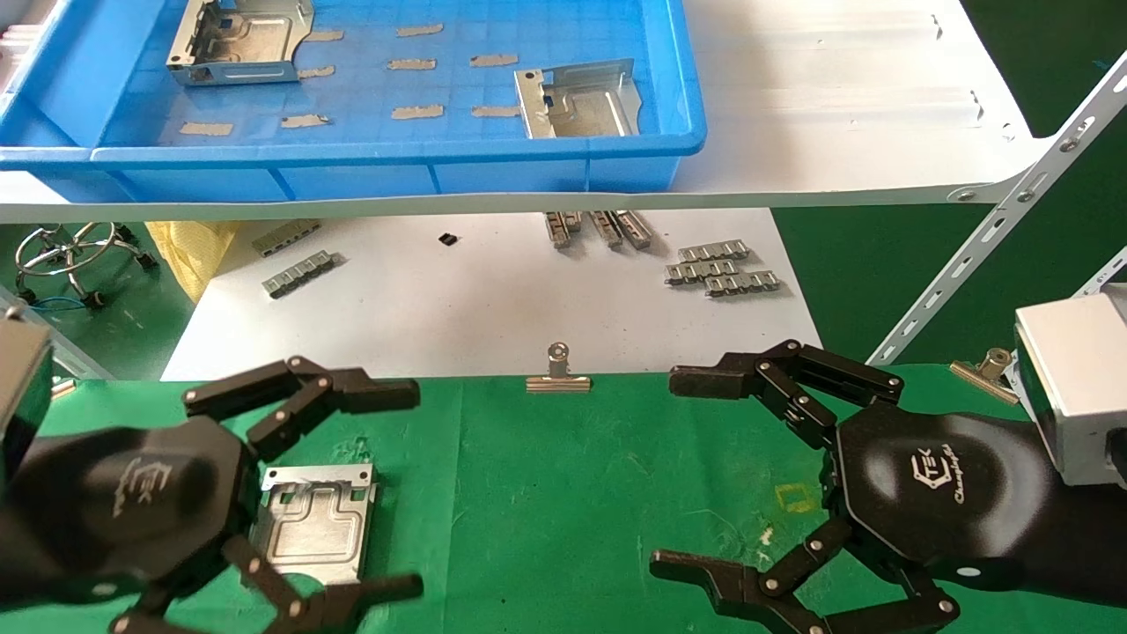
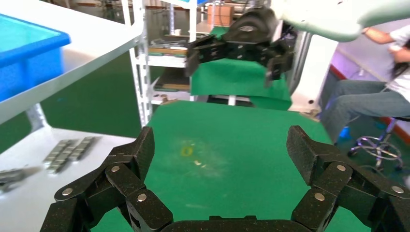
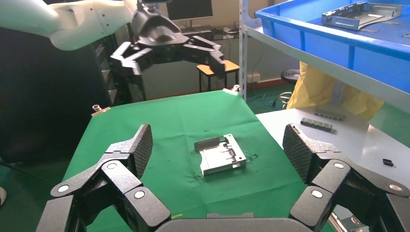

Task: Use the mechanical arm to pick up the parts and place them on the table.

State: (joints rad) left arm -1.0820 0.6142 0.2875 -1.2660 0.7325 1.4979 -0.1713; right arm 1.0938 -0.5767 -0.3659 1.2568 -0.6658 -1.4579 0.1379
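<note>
A: Where are the parts sitting now?

B: One part (image 1: 315, 525) is lying flat on the green desk (image 1: 563, 493), just below the left pincer (image 1: 339, 493). Two more, a far part (image 1: 238, 40) and a near part (image 1: 579, 99), are waiting in the blue bin (image 1: 352, 154) on the white shelf (image 1: 845, 106).

A: Is the left pincer holding that one?

B: No. Its fingers are spreading wide above the part and are gripping nothing. The right pincer (image 1: 704, 475) is hovering over bare cloth, well apart from any part, and it is also standing open and empty.

A: How are these parts behaving in a grip, do you think?

B: I am judging them as thin stamped metal: light and stiff, but smooth, so they are probably slipping easily. The edges are looking sharp too.

A: So where should a pincer be taking hold?

B: I am thinking across two opposite upturned walls, because the flat floor is giving the fingers nothing to catch. The curved cut-out corner is better avoided. The near part is leaning on the bin wall, so its raised edge is seeming easiest to reach.
</note>
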